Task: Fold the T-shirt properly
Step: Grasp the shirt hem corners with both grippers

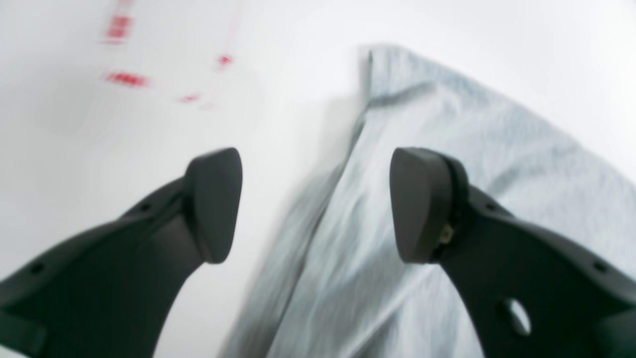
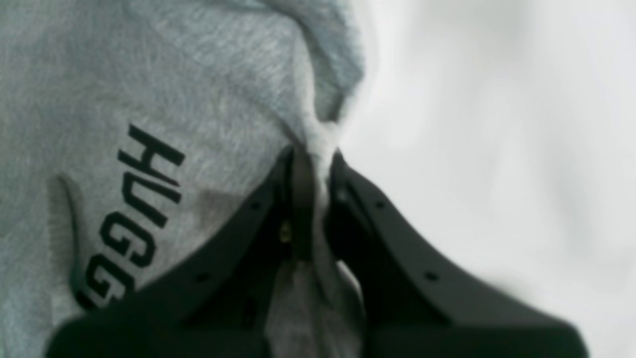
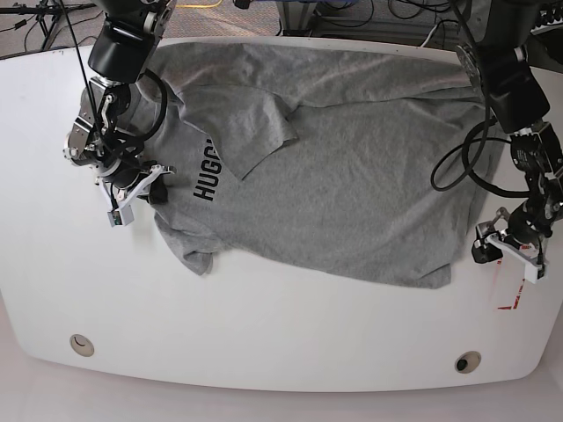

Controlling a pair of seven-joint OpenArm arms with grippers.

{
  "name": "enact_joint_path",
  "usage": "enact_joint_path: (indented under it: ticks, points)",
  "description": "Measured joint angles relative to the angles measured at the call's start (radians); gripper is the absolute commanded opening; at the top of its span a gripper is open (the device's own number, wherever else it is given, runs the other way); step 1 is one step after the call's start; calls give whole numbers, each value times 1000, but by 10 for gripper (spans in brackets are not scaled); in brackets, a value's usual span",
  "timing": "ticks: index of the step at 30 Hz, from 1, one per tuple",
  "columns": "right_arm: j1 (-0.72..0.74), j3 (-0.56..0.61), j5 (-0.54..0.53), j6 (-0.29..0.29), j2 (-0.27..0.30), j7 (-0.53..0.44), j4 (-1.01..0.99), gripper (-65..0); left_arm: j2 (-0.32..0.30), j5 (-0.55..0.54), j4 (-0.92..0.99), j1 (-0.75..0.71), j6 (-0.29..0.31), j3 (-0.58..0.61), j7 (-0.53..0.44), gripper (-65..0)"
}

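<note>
Beyond the far edge of the white worktop (image 3: 281, 352) lie tangled black cables (image 3: 369, 18) on the floor. Two small round fittings (image 3: 82, 345) sit in the worktop's near edge, and a white tag with red printing (image 3: 506, 286) lies on the base view's right, just beside the left gripper (image 3: 501, 249). The T-shirt (image 3: 352, 176) is spread over the far half of the worktop, wrinkled, with one sleeve (image 3: 251, 123) folded over onto the body beside the dark lettering (image 3: 208, 171). Nothing lies on top of the cloth besides its own folds.

The right gripper (image 2: 313, 154) reaches down at the shirt's edge on the base view's left, its jaws clenched on a bunched ridge of grey fabric beside the lettering. The left arm bends down at the opposite side, its jaws spread wide and released, hovering over the shirt's edge with one finger (image 1: 422, 204) above the cloth and the other above bare worktop.
</note>
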State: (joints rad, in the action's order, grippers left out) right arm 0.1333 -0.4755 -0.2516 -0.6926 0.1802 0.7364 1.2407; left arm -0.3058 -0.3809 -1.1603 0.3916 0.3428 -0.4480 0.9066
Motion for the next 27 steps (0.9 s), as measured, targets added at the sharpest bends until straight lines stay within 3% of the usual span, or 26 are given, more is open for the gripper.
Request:
enact_joint_path:
  ticks: [4,8,12,20,24,27]
  points:
    - [0,0,-4,0,0,1,0,-650,0,64,143,53,-6,50,-99,-204]
    - [0,0,-4,0,0,0,0,-650,-2,71,307,105,-7,89,-169,-163]
    - [0,-1,-5,0,0,0,0,-650,0,71,416,135,-6,117,-206,-164]
    - [0,-1,-4,0,0,0,0,-650,32,69,443,146,-3,146,-246,-164]
    - [0,-1,-5,0,0,0,0,-650,51,69,443,149,53,184,-245,-171]
    - [0,-1,-4,0,-1,0,0,-650,70,66,441,151,85,212,-246,-224]
